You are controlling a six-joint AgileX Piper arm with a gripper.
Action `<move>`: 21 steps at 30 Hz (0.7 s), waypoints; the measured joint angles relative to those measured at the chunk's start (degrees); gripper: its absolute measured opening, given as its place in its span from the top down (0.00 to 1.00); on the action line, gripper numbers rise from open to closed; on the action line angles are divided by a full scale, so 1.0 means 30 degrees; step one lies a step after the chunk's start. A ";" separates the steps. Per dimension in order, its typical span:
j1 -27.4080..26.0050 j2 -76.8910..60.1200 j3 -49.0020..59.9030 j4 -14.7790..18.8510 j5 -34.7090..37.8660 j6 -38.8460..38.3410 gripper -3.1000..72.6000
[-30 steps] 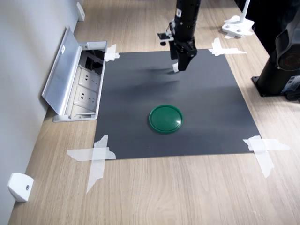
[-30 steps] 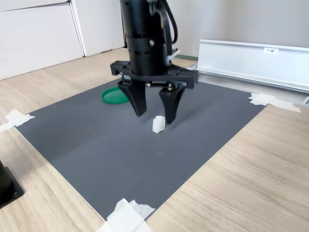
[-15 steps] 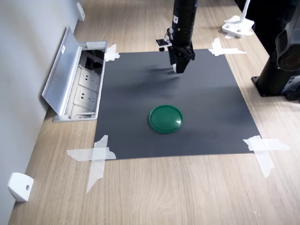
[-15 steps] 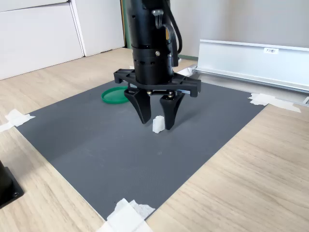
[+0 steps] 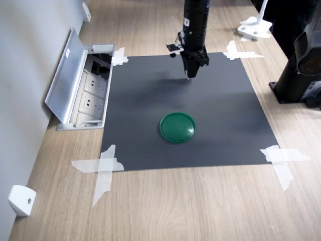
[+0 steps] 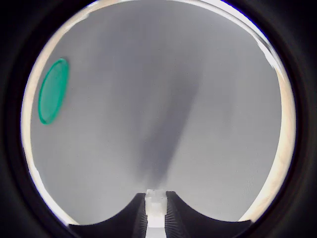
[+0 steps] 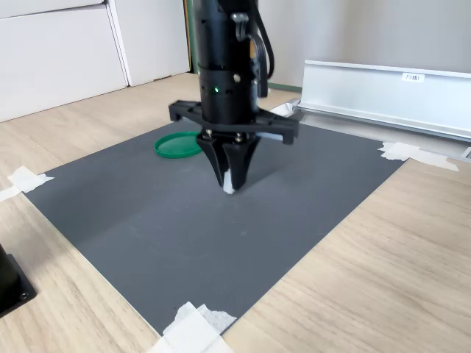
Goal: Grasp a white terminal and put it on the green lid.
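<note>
I see the dark mat (image 5: 210, 100) taped flat on the wooden table (image 5: 200, 201), with the green lid (image 5: 177, 126) near the mat's middle, well apart from my gripper (image 7: 229, 184). The 2 jaws are pinched on the white terminal (image 6: 155, 208), low over the mat. The block is tiny and gripped near the tips; I judge a jerky lift could twist it loose.

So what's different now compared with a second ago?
The gripper closed from wide open onto the white terminal, now clamped between the fingers and still resting on the mat. The green lid stayed where it was.
</note>
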 joint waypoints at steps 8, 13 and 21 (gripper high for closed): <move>0.4790 -0.0409 -0.0923 0.1266 0.0997 0.0000 0.83; 0.7418 -0.0409 -0.1444 0.1630 0.0312 0.0155 0.83; 0.8842 0.0857 -0.1774 0.1626 -0.1263 0.0686 0.83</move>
